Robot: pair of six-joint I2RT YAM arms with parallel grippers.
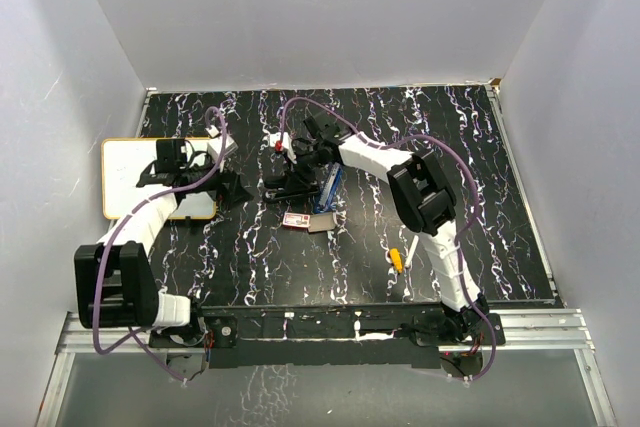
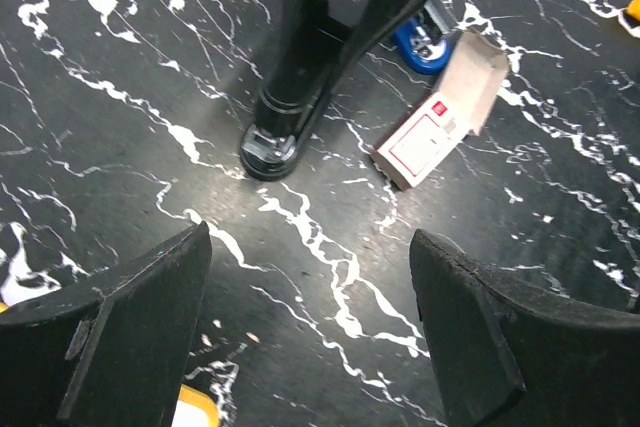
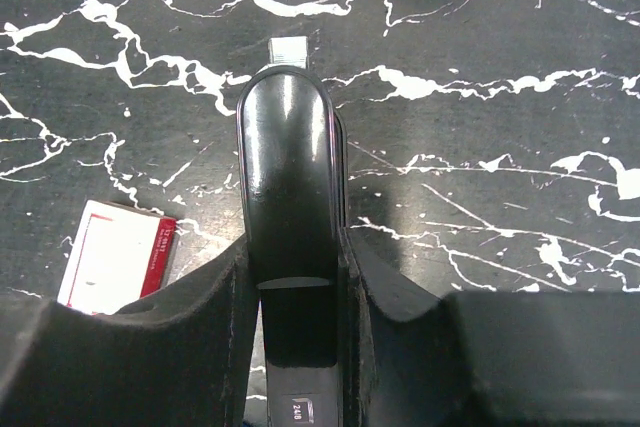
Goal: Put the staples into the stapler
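Note:
A black stapler (image 3: 288, 167) stands on the marbled table, and my right gripper (image 3: 295, 267) is shut on it, a pad pressed against each side of its body. In the top view this grip (image 1: 300, 169) is at the table's middle. The staples (image 2: 425, 142), a small red-and-white box with its tan tray (image 2: 478, 77) slid out, lie flat just in front of the stapler (image 2: 300, 57); the box also shows in the right wrist view (image 3: 115, 257) and from above (image 1: 296, 218). My left gripper (image 2: 310, 297) hangs open and empty over bare table, short of the stapler's nose.
A blue stapler (image 2: 420, 37) lies just right of the black one, beside the box. A yellow-rimmed whiteboard (image 1: 125, 177) sits at the left edge under the left arm. A yellow-tipped pen (image 1: 397, 259) lies near the right arm's base.

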